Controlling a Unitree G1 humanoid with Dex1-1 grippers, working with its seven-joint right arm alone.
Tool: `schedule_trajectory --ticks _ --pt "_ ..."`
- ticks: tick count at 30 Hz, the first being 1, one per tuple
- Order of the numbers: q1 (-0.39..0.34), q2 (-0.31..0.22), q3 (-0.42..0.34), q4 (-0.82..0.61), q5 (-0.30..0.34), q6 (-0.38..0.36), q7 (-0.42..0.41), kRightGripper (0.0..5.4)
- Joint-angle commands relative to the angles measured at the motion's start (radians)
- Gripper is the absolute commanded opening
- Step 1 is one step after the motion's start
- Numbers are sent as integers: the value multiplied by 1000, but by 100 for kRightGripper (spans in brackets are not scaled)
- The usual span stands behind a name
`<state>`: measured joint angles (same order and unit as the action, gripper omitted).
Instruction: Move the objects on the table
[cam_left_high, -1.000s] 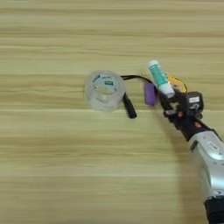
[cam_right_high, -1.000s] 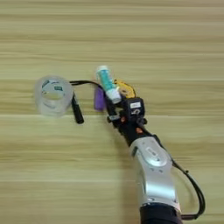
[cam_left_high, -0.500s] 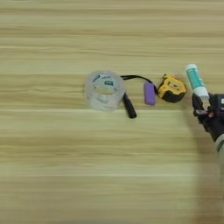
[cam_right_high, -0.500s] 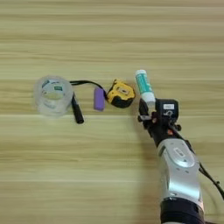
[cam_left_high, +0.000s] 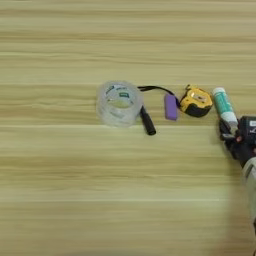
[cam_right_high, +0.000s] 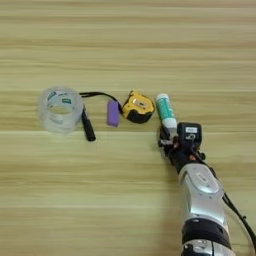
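The white-and-green glue stick (cam_right_high: 166, 111) sits right of the yellow-black tape measure (cam_right_high: 137, 107), pointing away from me. Its near end is in my right gripper (cam_right_high: 169, 136), which is shut on it. My silver forearm (cam_right_high: 202, 187) comes up from the bottom edge. Left of the tape measure lie the small purple piece (cam_right_high: 113, 112), the black cable with plug (cam_right_high: 88, 131) and the clear tape roll (cam_right_high: 60, 109), all in one row on the table (cam_right_high: 125, 50). In the left eye view the gripper (cam_left_high: 227, 132) shows at the right edge below the glue stick (cam_left_high: 224, 106).
A thin black wire (cam_right_high: 237, 215) runs along the forearm toward the bottom right. Bare wood stretches above the row of objects and across the lower left.
My gripper has carried the glue stick from beside the purple piece and over the tape measure to the tape measure's right. The tape measure is now uncovered. The other objects have not moved.
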<state>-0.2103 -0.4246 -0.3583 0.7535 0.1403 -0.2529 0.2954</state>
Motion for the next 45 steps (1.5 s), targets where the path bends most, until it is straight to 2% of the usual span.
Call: schedule_trajectory --ticks 1,13,14,22,31,43,45 --pt "-61 -50 10 12 -10 -23 0 171" --pt "-70 -49 33 44 -9 -44 3 171" --pt "-70 -49 34 45 -8 -44 3 200" --pt "-69 -46 42 45 -5 -46 3 279" --pt "-64 -46 46 32 -4 -49 2 397" --pt "-7 -46 50 -128 -1 -18 3 535" --pt "-2 -45 50 -144 -1 -10 2 535"
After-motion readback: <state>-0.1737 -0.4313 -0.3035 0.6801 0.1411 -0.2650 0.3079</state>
